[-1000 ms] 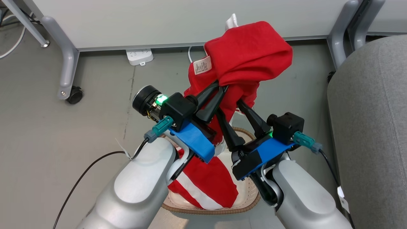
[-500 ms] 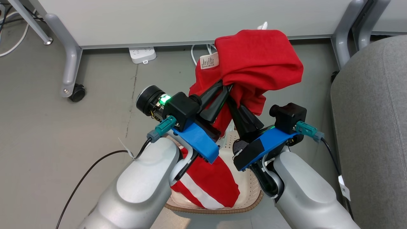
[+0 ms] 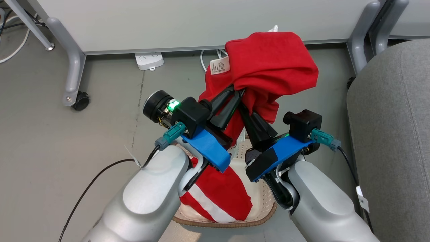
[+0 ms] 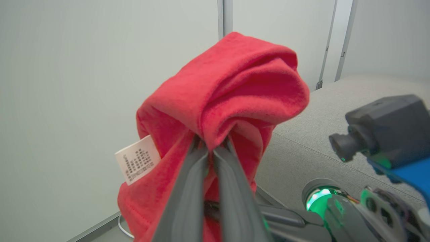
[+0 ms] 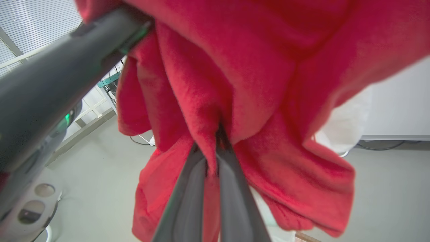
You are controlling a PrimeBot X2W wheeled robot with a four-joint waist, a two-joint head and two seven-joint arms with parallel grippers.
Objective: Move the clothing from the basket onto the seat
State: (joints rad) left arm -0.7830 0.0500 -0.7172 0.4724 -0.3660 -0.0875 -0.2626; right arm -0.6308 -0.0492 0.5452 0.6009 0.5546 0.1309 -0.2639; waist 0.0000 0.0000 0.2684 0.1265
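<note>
**Clothing (image 3: 272,64) up off the basket, seat to our right**

Grip: both pincers are on one bunch. Our left gripper (image 3: 235,92) is pressed together on a fold of the red cloth. The left wrist view shows the fingers nipped tight with fabric squeezed between them. Our right gripper (image 3: 242,107) is likewise pinched on a fold just below the left one's, the two sets of tips nearly meeting under the bundle.

Where: the clothing hangs in the air above the basket (image 3: 235,222), which sits on the floor between our forearms. The seat (image 3: 389,134) lies to our right, well apart from the bundle. Our right arm is the nearer to it. We judge the coming carry must run rightward and high enough to clear the seat's rounded edge.

Long axis: roughly vertical. The bulk mushrooms over the fingertips, and a tail drops between the grippers towards the basket.

Look: bright red, soft, thickly folded, with a small white label (image 3: 219,65) sticking out on the left side. A striped red cloth (image 3: 218,198) with a white band lies in the basket. We cannot tell whether it is the tail of the held piece or a separate one. If joined, it may drag on the rim.
</note>
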